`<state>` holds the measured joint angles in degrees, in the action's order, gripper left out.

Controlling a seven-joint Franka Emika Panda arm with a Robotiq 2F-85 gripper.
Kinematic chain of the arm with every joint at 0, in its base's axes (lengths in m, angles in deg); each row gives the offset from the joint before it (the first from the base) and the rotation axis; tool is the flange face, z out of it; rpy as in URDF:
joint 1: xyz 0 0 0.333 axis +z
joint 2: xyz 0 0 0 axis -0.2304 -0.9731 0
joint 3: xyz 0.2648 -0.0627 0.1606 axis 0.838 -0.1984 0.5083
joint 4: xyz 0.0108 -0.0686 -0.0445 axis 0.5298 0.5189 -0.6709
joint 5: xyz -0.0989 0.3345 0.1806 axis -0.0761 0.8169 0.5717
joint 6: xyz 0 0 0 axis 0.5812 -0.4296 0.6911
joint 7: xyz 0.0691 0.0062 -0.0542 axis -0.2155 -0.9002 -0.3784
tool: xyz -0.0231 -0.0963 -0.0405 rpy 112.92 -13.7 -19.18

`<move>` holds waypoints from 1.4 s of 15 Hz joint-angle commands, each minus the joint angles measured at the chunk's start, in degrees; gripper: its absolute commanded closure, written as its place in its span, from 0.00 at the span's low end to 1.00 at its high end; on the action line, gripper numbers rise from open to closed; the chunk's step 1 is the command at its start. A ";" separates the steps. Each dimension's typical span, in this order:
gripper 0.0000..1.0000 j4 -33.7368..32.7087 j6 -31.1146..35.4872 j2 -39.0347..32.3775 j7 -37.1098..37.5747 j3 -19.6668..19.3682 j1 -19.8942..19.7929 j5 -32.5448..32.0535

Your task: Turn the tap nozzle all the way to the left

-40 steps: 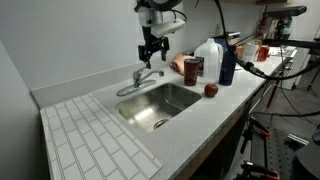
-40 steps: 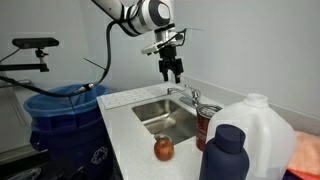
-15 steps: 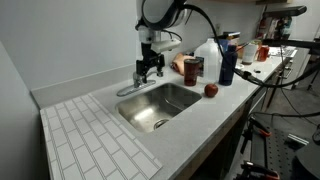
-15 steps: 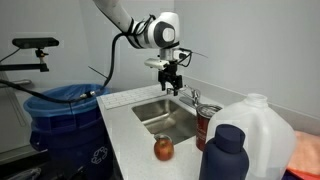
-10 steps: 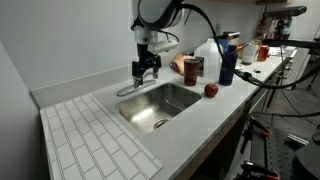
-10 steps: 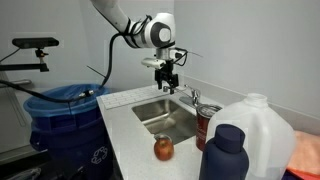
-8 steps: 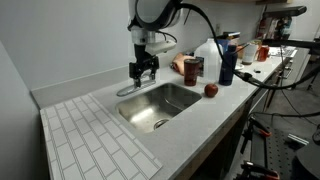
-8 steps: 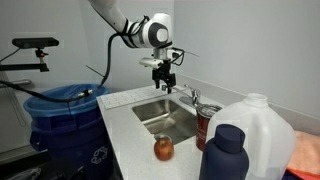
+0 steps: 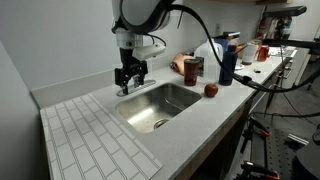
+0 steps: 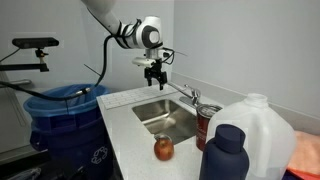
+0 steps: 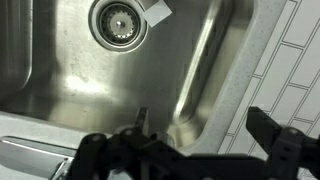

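The tap nozzle is a low chrome spout at the back rim of the steel sink. It also shows in an exterior view. My gripper hangs fingers down over the nozzle's tip at the sink's back corner, also seen in an exterior view. In the wrist view the gripper is open, its two dark fingers wide apart over the sink rim with nothing between them. A chrome piece shows at the lower left, apart from the jaws. Whether a finger touches the nozzle is hidden.
On the counter beside the sink stand a red apple, a dark red tumbler, a white jug and a blue bottle. A white tiled drainboard lies beyond the sink. A blue bin stands off the counter.
My gripper has come down and slid along the back of the sink, away from the faucet base towards the nozzle's tip. It has stayed open. Whether the nozzle turned is unclear.
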<state>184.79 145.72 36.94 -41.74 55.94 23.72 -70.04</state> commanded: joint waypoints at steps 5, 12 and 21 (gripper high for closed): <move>0.00 -12.37 2.56 -7.94 1.24 -1.69 4.59 -8.92; 0.00 -18.88 6.94 -12.63 4.13 -4.71 7.67 -16.79; 0.00 -24.20 11.73 -17.37 10.27 -9.37 10.99 -21.20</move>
<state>165.44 154.98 22.25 -33.65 49.43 32.99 -88.28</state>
